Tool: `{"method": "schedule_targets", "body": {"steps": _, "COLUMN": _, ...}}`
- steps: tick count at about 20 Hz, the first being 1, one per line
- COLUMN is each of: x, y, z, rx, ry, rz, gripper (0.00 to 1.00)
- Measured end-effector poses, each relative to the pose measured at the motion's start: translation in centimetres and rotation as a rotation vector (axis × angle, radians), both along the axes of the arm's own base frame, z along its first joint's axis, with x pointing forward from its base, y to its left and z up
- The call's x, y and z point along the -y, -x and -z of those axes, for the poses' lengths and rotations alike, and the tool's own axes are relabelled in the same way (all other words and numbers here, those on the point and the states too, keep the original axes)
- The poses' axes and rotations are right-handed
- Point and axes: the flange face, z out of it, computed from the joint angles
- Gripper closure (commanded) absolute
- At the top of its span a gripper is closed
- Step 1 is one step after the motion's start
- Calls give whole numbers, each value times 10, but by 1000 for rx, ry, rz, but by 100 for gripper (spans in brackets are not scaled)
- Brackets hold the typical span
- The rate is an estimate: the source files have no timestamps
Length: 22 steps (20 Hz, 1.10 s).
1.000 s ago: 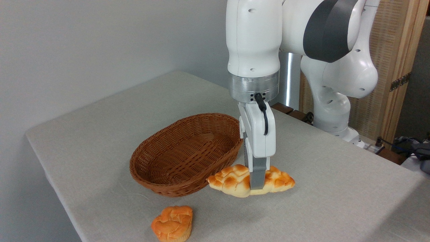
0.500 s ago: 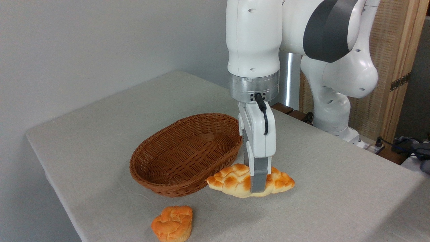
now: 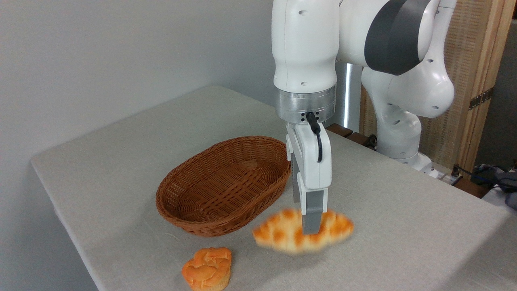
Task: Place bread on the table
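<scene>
The cloth-covered worktop (image 3: 396, 226) is carrying a basket (image 3: 220, 186). Just right of the basket, the jaws (image 3: 310, 223) are straddling the blurred bread (image 3: 282, 236); whether they are pinching it, I cannot tell.

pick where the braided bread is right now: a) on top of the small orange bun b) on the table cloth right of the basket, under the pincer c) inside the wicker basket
b: the braided bread, motion-blurred, lies outside the wicker basket, with the pincer at its middle.
</scene>
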Motion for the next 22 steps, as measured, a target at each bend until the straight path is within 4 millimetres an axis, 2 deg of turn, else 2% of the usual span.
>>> {"method": "schedule_targets", "body": {"steps": 8, "x": 0, "y": 0, "z": 0, "rx": 0, "ry": 0, "rz": -1, "gripper": 0}}
{"method": "schedule_targets", "body": {"steps": 11, "x": 1, "y": -2, "z": -6, "rx": 13, "ry": 16, "rz": -57, "gripper": 0}}
{"method": "schedule_targets", "body": {"steps": 13, "x": 6, "y": -5, "z": -16, "rx": 30, "ry": 53, "rz": -123, "gripper": 0}}
{"method": "schedule_targets", "body": {"steps": 19, "x": 24, "y": -12, "z": -68, "rx": 13, "ry": 231, "rz": -401, "gripper": 0}}
{"method": "schedule_targets", "body": {"steps": 22, "x": 61, "y": -19, "z": -89, "rx": -25, "ry": 240, "rz": -533, "gripper": 0}}
